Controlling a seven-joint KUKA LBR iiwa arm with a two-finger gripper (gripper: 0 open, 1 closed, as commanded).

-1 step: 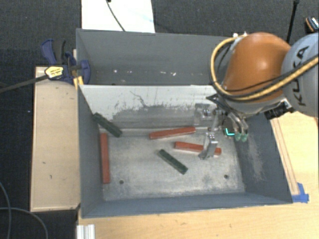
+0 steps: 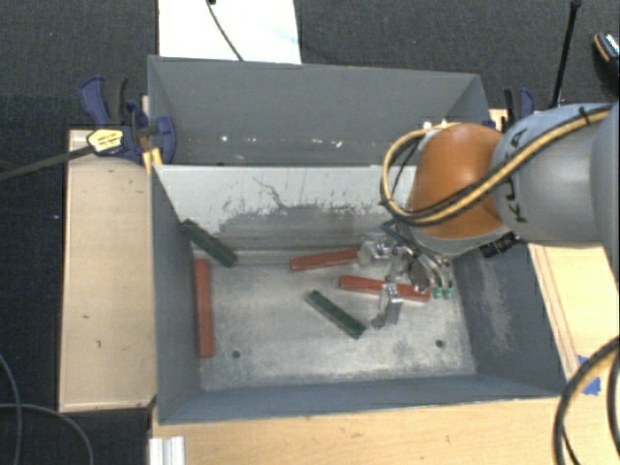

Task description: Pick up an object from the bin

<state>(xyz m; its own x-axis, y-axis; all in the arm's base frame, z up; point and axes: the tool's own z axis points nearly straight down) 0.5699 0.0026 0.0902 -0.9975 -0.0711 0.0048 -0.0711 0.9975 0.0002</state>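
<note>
Though printed in dark letters on the grey casing of the arm [image 2: 572,187], too crossed by cables [image 2: 390,177] to read beyond a stroke or two. Reaches in from the right, orange wrist cover [image 2: 455,177] uppermost, gripper [image 2: 389,308] down low over the right half of the grey bin [image 2: 310,114]. Hangs directly over a short red stick [image 2: 360,283] lying flat and nearly crosswise on the bin floor; touching it or just above, cannot tell which. Opening width: cannot tell; likewise whether closed on anything. Just left of the gripper, a dark green stick [image 2: 337,314], flat and slanted, its right end close beside the gripper's tip. Behind, toward the back wall, a second red stick [image 2: 325,259], near the first yet apart from it. Well apart at the left: a long red stick [image 2: 203,308] laid along the side wall, and a corner green stick [image 2: 208,243] slanted at the back left, just beside the long one's far end.
</note>
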